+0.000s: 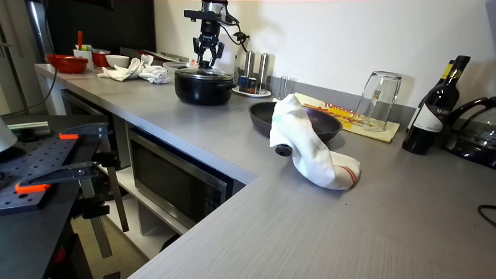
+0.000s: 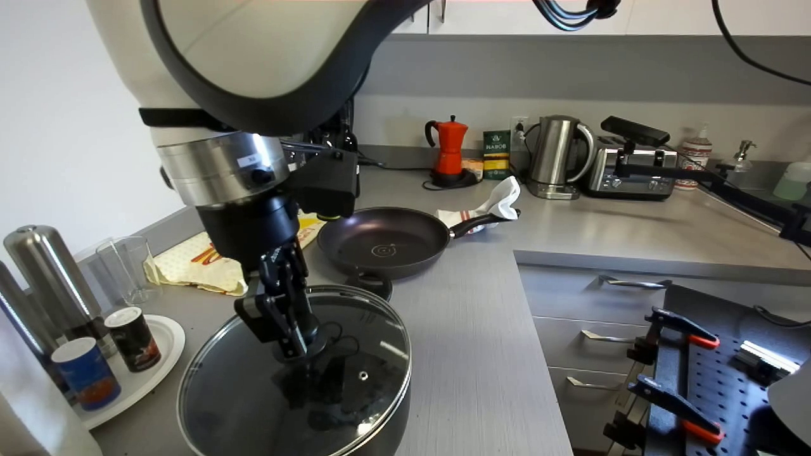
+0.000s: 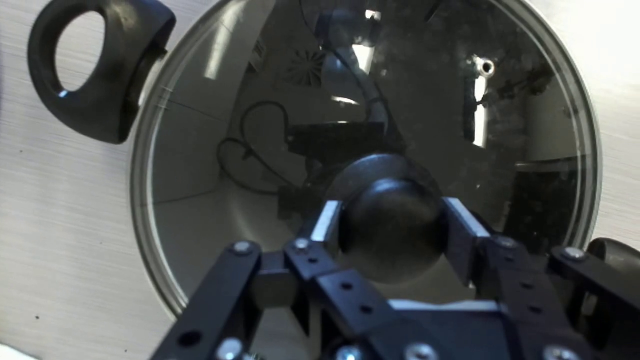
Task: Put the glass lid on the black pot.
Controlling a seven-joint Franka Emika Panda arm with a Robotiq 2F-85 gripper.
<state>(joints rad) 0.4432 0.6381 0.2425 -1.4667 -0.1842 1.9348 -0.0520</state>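
Observation:
The glass lid (image 1: pixel 193 73) lies over the top of the black pot (image 1: pixel 198 92), its metal rim in line with the pot's rim. In an exterior view the lid (image 2: pixel 234 386) covers the pot, and the pot's wall (image 2: pixel 394 430) shows beneath it. In the wrist view the lid (image 3: pixel 440 100) looks centred, with the pot's handle (image 3: pixel 132 75) sticking out at upper left. My gripper (image 3: pixel 392 220) has its two pads against the sides of the dark knob. The gripper (image 1: pixel 207 62) points down at the lid's middle in both exterior views.
A frying pan (image 2: pixel 405 250) stands beside the pot, its handle under a white towel (image 1: pixel 310 155). A white plate (image 2: pixel 174 345) with cups and tall metal shakers (image 2: pixel 54 272) is near the wall. White cloths (image 1: pixel 155 73) lie beyond the pot. The counter's front edge (image 1: pixel 182 147) runs close by.

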